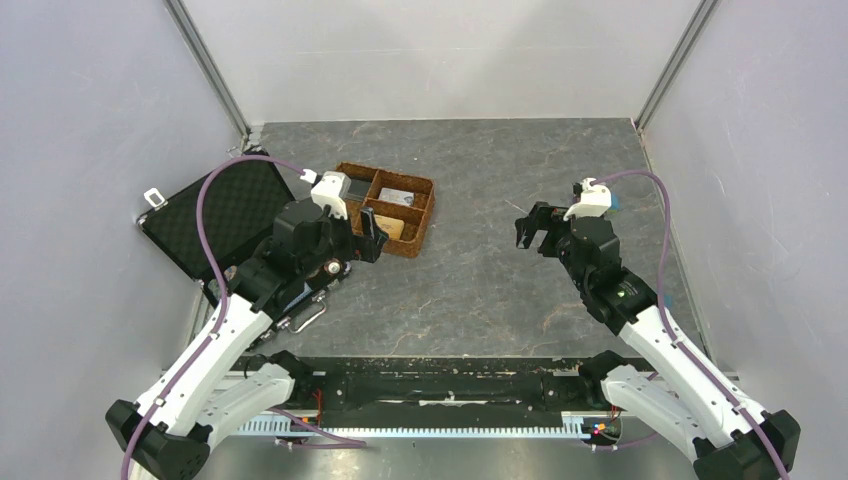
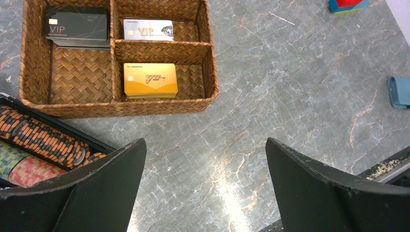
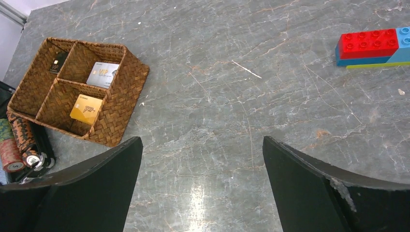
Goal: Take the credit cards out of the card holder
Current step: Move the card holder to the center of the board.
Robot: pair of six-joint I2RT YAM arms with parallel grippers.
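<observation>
Three compartments of the wicker tray (image 2: 116, 50) hold credit cards (image 2: 150, 79): a black stack at 10 o'clock, a silver card at 1 o'clock and an orange-gold stack at 5 o'clock. The card holder (image 2: 399, 92) lies flat on the grey table (image 2: 290, 72) at 3 o'clock in the left wrist view, cut by the frame edge and well apart from the tray. Poker chips (image 2: 43, 140) sit in the black case (image 1: 215, 215) at 8 o'clock. Toy bricks (image 3: 372, 46) lie at 2 o'clock in the right wrist view. The left gripper (image 2: 204, 159) and the right gripper (image 3: 200, 154) hover with fingers spread wide, grasping nothing.
</observation>
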